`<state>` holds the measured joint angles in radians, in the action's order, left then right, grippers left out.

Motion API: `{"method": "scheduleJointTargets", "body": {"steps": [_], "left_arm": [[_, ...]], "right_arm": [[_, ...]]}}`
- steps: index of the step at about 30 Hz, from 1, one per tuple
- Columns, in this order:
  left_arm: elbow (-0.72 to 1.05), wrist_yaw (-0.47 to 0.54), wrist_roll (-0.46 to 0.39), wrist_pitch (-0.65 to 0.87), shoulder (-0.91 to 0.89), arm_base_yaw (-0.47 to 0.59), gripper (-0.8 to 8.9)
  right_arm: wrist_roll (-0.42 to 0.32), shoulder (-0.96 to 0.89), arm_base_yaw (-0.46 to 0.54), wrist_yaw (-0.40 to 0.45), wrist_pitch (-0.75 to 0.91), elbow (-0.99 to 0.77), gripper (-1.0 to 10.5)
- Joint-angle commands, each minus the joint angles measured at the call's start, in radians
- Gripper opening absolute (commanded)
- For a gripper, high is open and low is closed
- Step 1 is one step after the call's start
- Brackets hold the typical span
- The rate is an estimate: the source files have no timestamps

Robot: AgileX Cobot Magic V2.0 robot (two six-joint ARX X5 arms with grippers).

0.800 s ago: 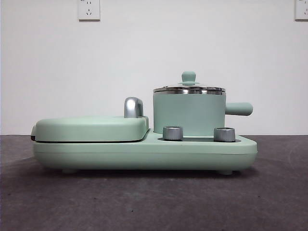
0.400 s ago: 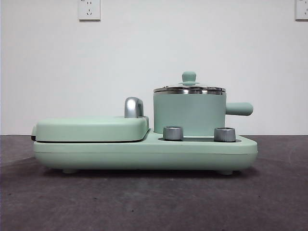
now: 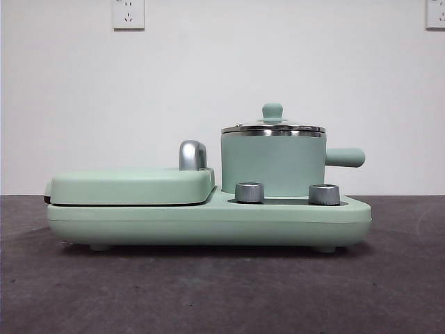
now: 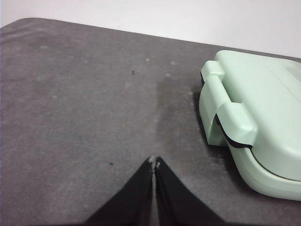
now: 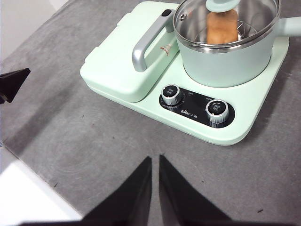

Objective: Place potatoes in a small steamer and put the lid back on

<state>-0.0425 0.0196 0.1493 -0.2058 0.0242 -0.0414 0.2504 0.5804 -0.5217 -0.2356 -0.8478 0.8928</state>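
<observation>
The small steamer (image 3: 272, 163) stands on the right half of the mint-green appliance base (image 3: 208, 223), its stub handle pointing right. The lid (image 3: 273, 128) sits flat on its steel rim, knob up. In the right wrist view the potato (image 5: 222, 27) shows through the glass lid (image 5: 256, 16), lying inside the steamer (image 5: 225, 61). My right gripper (image 5: 155, 160) is shut and empty above the table, well in front of the appliance. My left gripper (image 4: 154, 162) is shut and empty over bare table beside the griddle end (image 4: 263, 108). Neither gripper shows in the front view.
The flat griddle cover (image 3: 132, 186) with its chrome handle (image 3: 192, 154) lies closed on the base's left half. Two steel dials (image 3: 249, 192) (image 3: 324, 194) sit in front of the steamer. The table edge runs near my right gripper (image 5: 28, 197). A black tip of the other arm (image 5: 11, 82) shows there.
</observation>
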Motion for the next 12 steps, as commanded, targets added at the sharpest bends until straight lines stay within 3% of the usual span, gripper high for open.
{"method": "scheduleJointTargets", "body": {"steps": [1, 12], "left_arm": [[0.016, -0.006, -0.013, 0.026, -0.021, 0.001, 0.07], [0.030, -0.016, -0.081, 0.018, -0.021, 0.001, 0.07]], "right_arm": [[-0.004, 0.005, -0.006, 0.000, 0.010, 0.009, 0.2], [-0.004, 0.005, -0.006, -0.001, 0.013, 0.009, 0.2]]}}
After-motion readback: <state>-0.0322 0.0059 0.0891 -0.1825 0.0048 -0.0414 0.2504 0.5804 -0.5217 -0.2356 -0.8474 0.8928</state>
